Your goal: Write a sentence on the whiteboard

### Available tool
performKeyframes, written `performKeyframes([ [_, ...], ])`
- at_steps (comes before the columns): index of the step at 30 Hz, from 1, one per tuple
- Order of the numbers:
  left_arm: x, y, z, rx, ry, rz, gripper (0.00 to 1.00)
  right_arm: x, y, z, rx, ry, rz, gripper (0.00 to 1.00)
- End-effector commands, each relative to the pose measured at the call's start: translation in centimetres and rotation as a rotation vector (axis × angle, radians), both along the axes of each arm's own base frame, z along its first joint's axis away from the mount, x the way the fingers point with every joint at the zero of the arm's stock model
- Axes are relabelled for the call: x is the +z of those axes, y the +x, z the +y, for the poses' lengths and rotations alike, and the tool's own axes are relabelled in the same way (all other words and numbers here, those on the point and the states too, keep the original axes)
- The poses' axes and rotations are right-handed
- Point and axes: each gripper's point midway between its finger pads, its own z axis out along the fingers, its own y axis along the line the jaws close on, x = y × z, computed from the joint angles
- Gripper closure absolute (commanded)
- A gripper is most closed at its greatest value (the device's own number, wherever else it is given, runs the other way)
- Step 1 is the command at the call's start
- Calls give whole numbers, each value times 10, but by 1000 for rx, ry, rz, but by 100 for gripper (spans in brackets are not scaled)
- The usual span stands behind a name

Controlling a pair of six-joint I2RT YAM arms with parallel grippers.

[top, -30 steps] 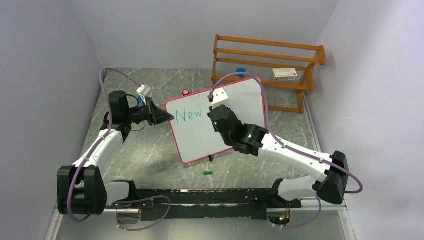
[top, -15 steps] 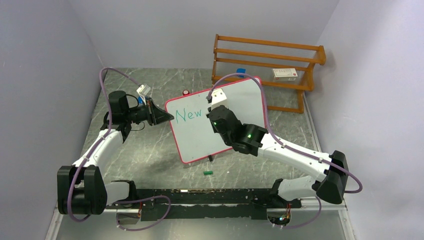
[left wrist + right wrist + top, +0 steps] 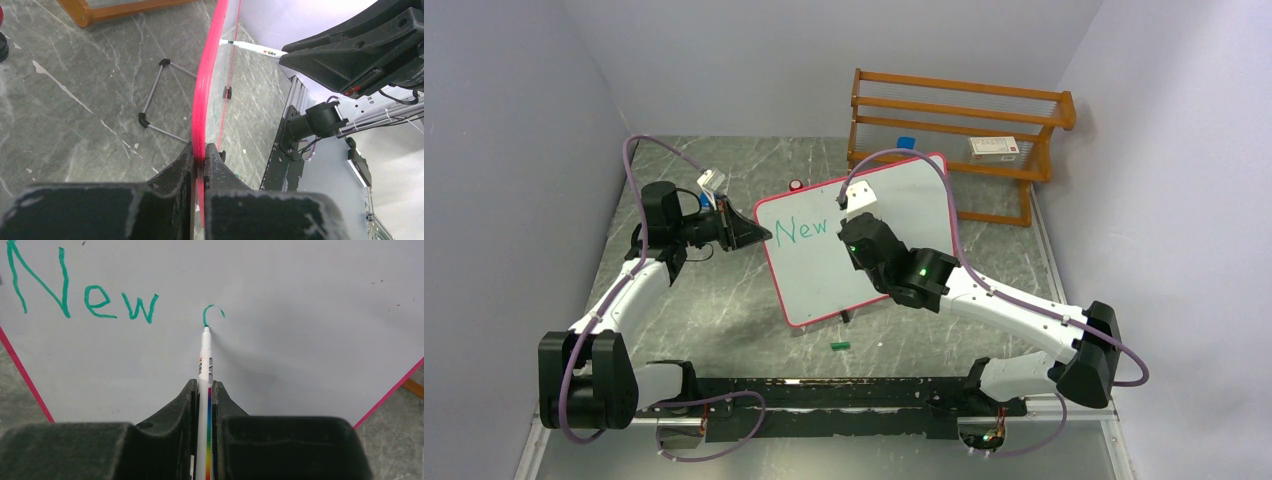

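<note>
The whiteboard (image 3: 894, 205) stands tilted on the table, white with a pink-red rim. My left gripper (image 3: 762, 234) is shut on its left rim (image 3: 204, 100); the jaws pinch the pink edge (image 3: 200, 156). My right gripper (image 3: 202, 387) is shut on a white marker (image 3: 204, 365) with a rainbow stripe. Its tip touches the board (image 3: 300, 315) at the lower end of a short green curved stroke (image 3: 211, 312). Of the sentence, only the green word "New" (image 3: 80, 295) and this stroke show; "New" also shows in the top view (image 3: 801, 230).
A wooden rack (image 3: 959, 135) with a small white box (image 3: 994, 148) stands behind the board. A red-capped item (image 3: 795, 185) and a blue item (image 3: 905, 143) sit at the back. A green marker cap (image 3: 840, 345) lies in front of the board. Grey walls enclose the table.
The right gripper has shifted very slightly on the board to the right of "New". The left arm and the board have not moved.
</note>
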Motion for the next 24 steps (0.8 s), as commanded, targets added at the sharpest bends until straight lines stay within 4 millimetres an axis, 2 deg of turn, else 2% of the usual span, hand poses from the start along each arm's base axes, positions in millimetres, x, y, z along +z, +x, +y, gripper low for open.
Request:
performKeyframes([
  [1,-2,9,7,37,11,-26,95,7,0,-6,-20,9,2,100],
  [12,-2,8,7,35,9,-26,95,14,6,-13,-65,8,-41,100],
  [24,-1,8,7,34,8,-26,95,28,14,-11,-83,35,-91,100],
])
